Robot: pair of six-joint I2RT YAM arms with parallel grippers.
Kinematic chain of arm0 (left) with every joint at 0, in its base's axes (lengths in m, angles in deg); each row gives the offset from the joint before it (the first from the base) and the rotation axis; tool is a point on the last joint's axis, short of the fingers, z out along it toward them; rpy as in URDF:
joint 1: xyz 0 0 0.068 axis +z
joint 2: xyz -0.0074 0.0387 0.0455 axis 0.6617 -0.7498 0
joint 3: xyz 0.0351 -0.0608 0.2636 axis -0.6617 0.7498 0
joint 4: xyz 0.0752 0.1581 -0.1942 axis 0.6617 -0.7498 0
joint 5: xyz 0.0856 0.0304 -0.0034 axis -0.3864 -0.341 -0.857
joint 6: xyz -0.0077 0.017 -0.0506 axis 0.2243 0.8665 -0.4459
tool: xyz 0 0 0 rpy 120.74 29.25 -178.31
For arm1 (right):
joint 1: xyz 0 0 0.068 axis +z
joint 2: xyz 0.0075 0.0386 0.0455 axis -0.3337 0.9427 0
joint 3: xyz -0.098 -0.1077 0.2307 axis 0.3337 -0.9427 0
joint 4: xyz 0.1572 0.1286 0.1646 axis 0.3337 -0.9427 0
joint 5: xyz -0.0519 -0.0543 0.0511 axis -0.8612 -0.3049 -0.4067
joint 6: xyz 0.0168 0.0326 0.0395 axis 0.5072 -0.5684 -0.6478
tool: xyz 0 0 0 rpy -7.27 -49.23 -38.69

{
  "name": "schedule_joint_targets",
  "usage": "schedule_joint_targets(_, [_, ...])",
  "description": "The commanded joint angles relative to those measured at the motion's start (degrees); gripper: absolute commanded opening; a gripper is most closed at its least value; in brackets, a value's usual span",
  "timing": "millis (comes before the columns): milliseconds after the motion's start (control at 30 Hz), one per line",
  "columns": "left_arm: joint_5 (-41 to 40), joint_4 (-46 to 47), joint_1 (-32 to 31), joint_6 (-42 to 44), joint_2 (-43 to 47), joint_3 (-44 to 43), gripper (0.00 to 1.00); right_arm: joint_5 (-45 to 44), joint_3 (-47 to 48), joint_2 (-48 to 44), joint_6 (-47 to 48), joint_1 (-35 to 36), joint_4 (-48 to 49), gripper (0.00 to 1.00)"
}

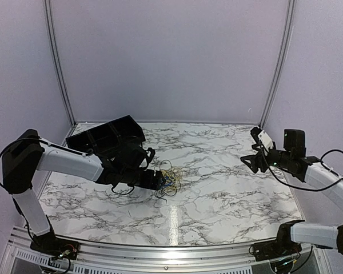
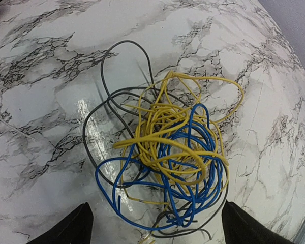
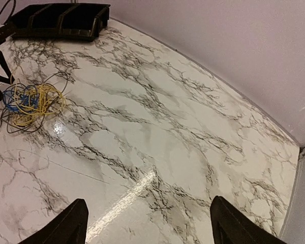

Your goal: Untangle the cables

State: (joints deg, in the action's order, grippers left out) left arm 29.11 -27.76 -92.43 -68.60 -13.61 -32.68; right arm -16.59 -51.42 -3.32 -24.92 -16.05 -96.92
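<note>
The cables lie in one tangled heap (image 1: 170, 178) on the marble table, near its middle. In the left wrist view the yellow cable (image 2: 168, 119), the blue cable (image 2: 190, 175) and the dark grey-black cable (image 2: 99, 114) loop through each other. My left gripper (image 2: 155, 229) is open, just above the heap's near edge, its fingertips (image 2: 73, 226) on either side of the heap and holding nothing. My right gripper (image 3: 147, 223) is open and empty, raised at the far right, well away from the heap (image 3: 30, 101).
A black tray (image 1: 106, 136) with compartments stands at the back left, just behind my left arm; it also shows in the right wrist view (image 3: 58, 20). The table's right edge meets the wall rail (image 3: 300, 152).
</note>
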Motion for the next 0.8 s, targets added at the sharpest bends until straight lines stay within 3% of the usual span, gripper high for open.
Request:
schedule_joint_targets(0, [0.1,1.6,-0.5,-4.4,-0.5,-2.1,0.91,3.2,4.3,2.9,2.9,6.7,-1.0,0.82])
schedule_joint_targets(400, [-9.9,-2.6,-1.5,-3.6,20.9,13.7,0.92,-2.9,30.1,33.3,5.9,27.1,-13.1,0.68])
schedule_joint_targets(500, [-9.9,-1.7,-1.6,-5.3,23.8,16.6,0.92,-2.5,36.8,41.0,4.2,29.3,-15.6,0.62])
schedule_joint_targets(767, [-7.0,1.9,-2.3,-5.4,26.6,20.3,0.89,-1.2,45.6,51.9,2.5,32.7,-18.0,0.59])
